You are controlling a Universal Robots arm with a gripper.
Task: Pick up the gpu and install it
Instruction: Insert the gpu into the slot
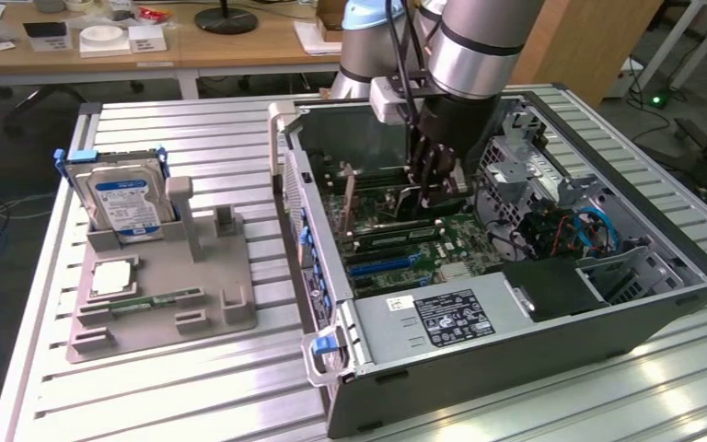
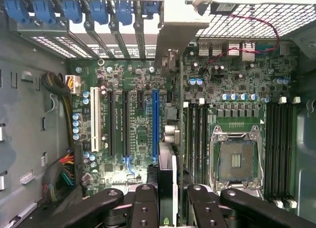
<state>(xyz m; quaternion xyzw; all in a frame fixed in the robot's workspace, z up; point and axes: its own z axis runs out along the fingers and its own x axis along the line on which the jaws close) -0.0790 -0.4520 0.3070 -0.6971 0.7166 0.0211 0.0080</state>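
Gripper (image 2: 170, 191) fingers (image 2: 144, 203) are seen partly closed on the gpu (image 2: 168, 161), which is clamped edge-on between them and held upright inside the open computer case (image 1: 574, 345). The card's silvery end bracket (image 2: 180, 38) is directed toward the slotted rear wall of the case, where a row of blue retaining clips (image 2: 74, 11) is fitted. The gpu is held over the motherboard (image 2: 242, 82), just beside and parallel to the long blue expansion slot (image 2: 155, 122); whether its edge touches the board cannot be told. A white expansion slot (image 2: 94, 119) is located on the same board, together with a metal-framed processor socket (image 2: 236, 161) flanked by banks of memory slots (image 2: 279, 149). Printing on the board is too small to be read. In the exterior view, a black label (image 1: 462, 318) is carried on the silver power supply (image 1: 390, 339) at the near end of the case; its writing cannot be made out. On the exterior view's left, a grey moulded holder (image 1: 206, 322) is placed on the slatted metal table (image 1: 144, 396). A silver hard drive (image 1: 126, 207) with a blue-and-white label is stood upright in one of its slots, within a blue bracket (image 1: 108, 161). A square processor chip (image 1: 110, 276) is laid flat in a recess of the holder, and a narrow green memory stick (image 1: 157, 299) is laid beside it. No brand name can be read on any of these.
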